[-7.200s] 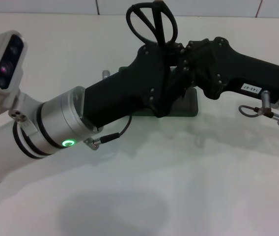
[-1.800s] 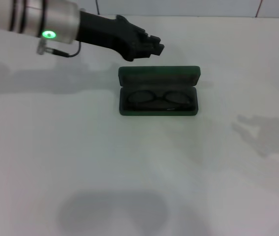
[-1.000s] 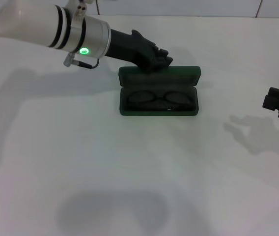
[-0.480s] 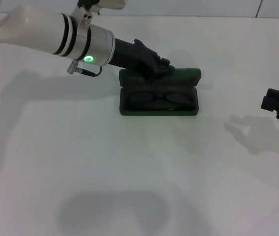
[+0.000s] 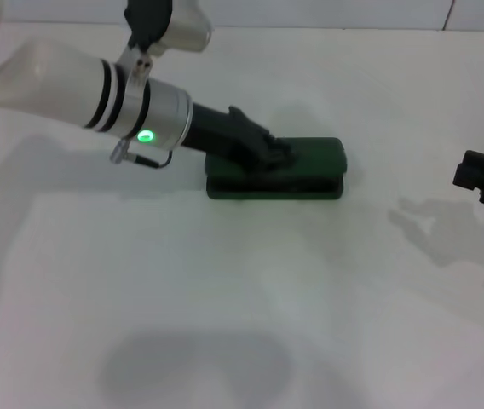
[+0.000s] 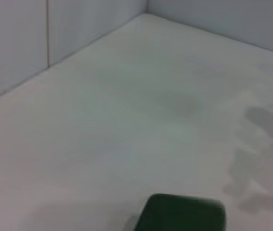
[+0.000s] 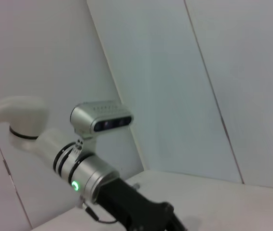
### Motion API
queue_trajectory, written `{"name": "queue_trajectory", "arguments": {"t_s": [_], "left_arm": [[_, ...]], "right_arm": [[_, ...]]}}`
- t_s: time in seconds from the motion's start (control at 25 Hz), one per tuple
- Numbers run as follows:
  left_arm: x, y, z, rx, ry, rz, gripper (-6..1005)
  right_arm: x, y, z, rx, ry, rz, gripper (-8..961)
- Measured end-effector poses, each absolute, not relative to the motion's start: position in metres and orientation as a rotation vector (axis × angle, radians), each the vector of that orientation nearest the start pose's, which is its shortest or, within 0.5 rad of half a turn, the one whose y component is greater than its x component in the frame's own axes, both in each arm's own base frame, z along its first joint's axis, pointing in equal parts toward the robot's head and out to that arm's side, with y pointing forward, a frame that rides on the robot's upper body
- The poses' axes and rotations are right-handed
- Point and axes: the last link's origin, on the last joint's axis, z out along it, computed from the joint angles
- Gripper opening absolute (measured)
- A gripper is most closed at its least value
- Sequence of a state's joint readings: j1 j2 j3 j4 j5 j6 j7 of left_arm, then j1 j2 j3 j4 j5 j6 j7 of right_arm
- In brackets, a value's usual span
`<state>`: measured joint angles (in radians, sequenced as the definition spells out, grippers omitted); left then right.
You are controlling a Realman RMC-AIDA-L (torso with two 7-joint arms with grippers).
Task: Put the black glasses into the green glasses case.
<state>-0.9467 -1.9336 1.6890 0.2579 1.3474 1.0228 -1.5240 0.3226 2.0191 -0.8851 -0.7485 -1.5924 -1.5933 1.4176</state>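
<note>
The green glasses case lies nearly closed in the middle of the white table. The black glasses are hidden inside it. My left gripper is partly open and rests on top of the case's lid near its left half, holding nothing. A corner of the case shows in the left wrist view. My right gripper hangs at the right edge of the head view, well clear of the case. The right wrist view shows only the left arm farther off.
The white table spreads in front of and around the case. A tiled wall runs along its far edge. The left arm's silver forearm reaches in from the upper left.
The case's lid, open half a second ago with the glasses showing inside, is now nearly down. My left gripper has moved forward and down with the lid. The right arm has moved down and away from the case.
</note>
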Motion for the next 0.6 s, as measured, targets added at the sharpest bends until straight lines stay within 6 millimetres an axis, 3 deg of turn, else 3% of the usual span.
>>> {"name": "queue_trajectory", "arguments": {"t_s": [0.2, 0.36, 0.6], "left_arm": [[-0.190, 0.399, -0.075, -2.900, -0.574, -0.264, 123], [-0.173, 0.391, -0.071, -2.934, -0.506, -0.411, 101], [-0.166, 0.356, -0.006, -2.884, -0.374, -0.918, 91]], "right_arm": [[0.277, 0.302, 0.042, -2.545, 0.645, 0.953, 250], [0.279, 0.298, 0.044, -2.549, 0.645, 0.955, 254], [0.270, 0.291, 0.045, -2.595, 0.517, 1.004, 258]]}}
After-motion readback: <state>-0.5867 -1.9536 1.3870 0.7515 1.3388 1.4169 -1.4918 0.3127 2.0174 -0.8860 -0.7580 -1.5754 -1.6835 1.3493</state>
